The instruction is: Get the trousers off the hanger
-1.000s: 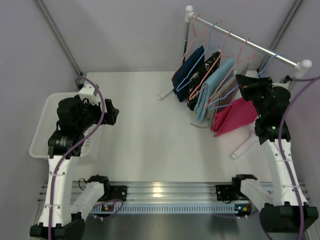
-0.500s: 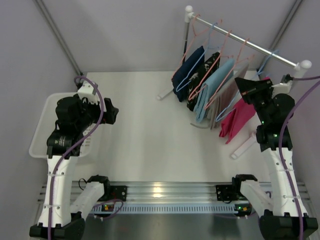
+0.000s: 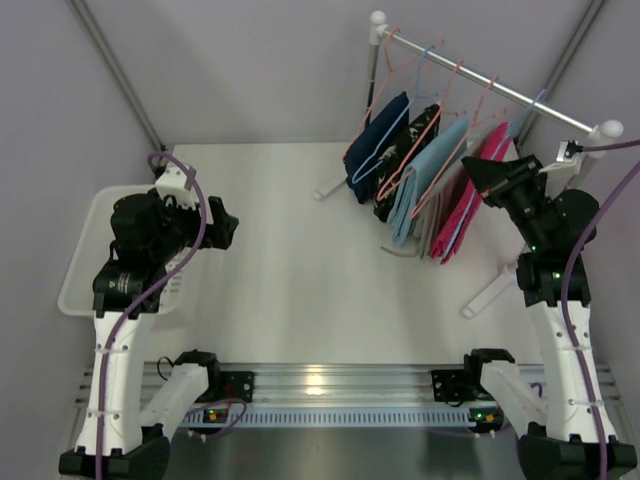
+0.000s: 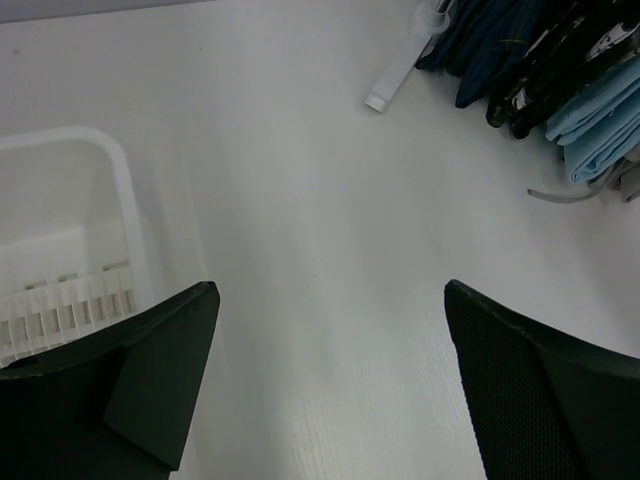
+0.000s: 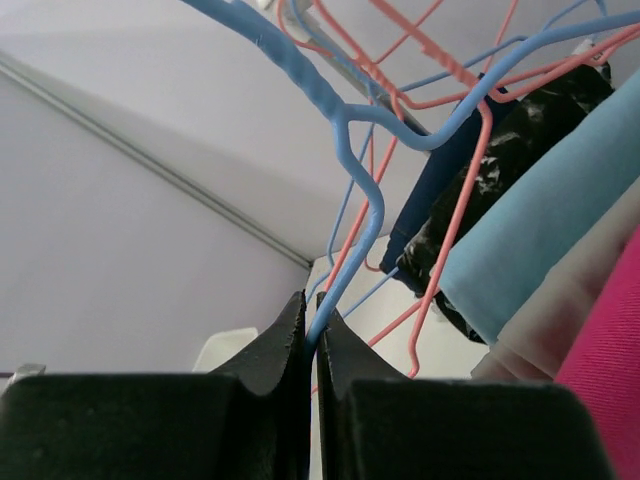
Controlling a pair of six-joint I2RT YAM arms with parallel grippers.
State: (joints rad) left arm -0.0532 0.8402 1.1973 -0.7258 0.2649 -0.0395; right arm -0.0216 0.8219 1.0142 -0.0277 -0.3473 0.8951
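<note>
- Right wrist view: the right gripper (image 5: 311,315) is clamped shut on the wire of the light-blue hanger (image 5: 290,66), just below its twisted neck. The magenta trousers (image 5: 610,370) hang at lower right. Salmon-pink hangers (image 5: 455,215) cross close behind the blue wire.
- Assessment: the step in hand appears to be freeing the hanger from the rack. The pinch should hold firm and the hook should rise clear without snagging the neighbouring wires. Whether the hook sits on the rail cannot be told.
- Top external view: the trousers hang at the right end of one rail (image 3: 500,88). Five garments are counted there: navy, black patterned, light blue, grey and magenta. The wires overlap too much to count the hangers.
- Left wrist view: the left gripper (image 4: 330,300) stands wide open and empty over the table (image 4: 300,150), beside one white basket (image 4: 120,190).
</note>
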